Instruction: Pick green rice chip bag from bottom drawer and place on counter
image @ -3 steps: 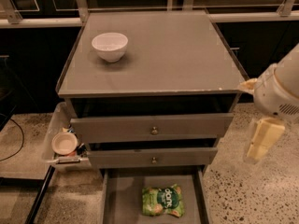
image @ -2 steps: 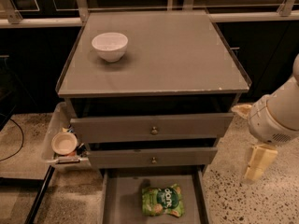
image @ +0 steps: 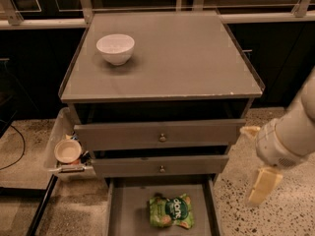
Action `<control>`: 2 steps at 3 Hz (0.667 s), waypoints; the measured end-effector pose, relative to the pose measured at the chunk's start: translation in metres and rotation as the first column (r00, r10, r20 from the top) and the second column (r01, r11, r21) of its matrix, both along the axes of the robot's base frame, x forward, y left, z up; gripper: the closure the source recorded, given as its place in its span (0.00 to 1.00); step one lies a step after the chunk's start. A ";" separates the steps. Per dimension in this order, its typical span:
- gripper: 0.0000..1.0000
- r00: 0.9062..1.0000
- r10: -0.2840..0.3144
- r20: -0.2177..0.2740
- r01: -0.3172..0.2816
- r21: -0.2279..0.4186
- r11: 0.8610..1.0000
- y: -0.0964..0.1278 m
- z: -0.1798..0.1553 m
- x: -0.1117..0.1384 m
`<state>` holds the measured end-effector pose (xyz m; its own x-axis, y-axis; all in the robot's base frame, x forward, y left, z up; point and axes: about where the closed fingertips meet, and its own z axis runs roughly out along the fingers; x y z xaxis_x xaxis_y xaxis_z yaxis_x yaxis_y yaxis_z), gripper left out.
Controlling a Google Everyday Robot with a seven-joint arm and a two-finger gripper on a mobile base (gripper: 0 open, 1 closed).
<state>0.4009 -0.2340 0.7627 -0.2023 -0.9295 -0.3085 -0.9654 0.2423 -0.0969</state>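
Observation:
The green rice chip bag (image: 171,211) lies flat on the floor of the pulled-out bottom drawer (image: 129,205), near its middle. The counter (image: 187,58) is the grey top of the cabinet and carries a white bowl (image: 115,48) at its back left. My gripper (image: 256,159) hangs to the right of the cabinet, level with the two upper drawers, above and to the right of the bag. Its cream fingers (image: 263,186) are spread apart and hold nothing.
Two knobbed grey drawers (image: 160,137) sit slightly pulled out above the bottom drawer. A clear bin (image: 61,154) with a small bowl stands on the floor left of the cabinet. Speckled floor (image: 275,215) lies to the right. Dark cabinets and a rail run behind.
My gripper has moved down and a little left beside the cabinet's right side. The bag, bowl and drawers have not moved.

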 end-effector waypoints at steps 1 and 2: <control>0.00 0.999 -0.026 -0.023 0.028 0.086 0.996 0.010 -0.073 -0.010; 0.00 0.999 -0.033 -0.006 0.034 0.171 0.985 0.022 -0.136 -0.007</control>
<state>0.3942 -0.2120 0.6269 -0.2335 -0.8559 -0.4614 -0.9566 0.2873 -0.0488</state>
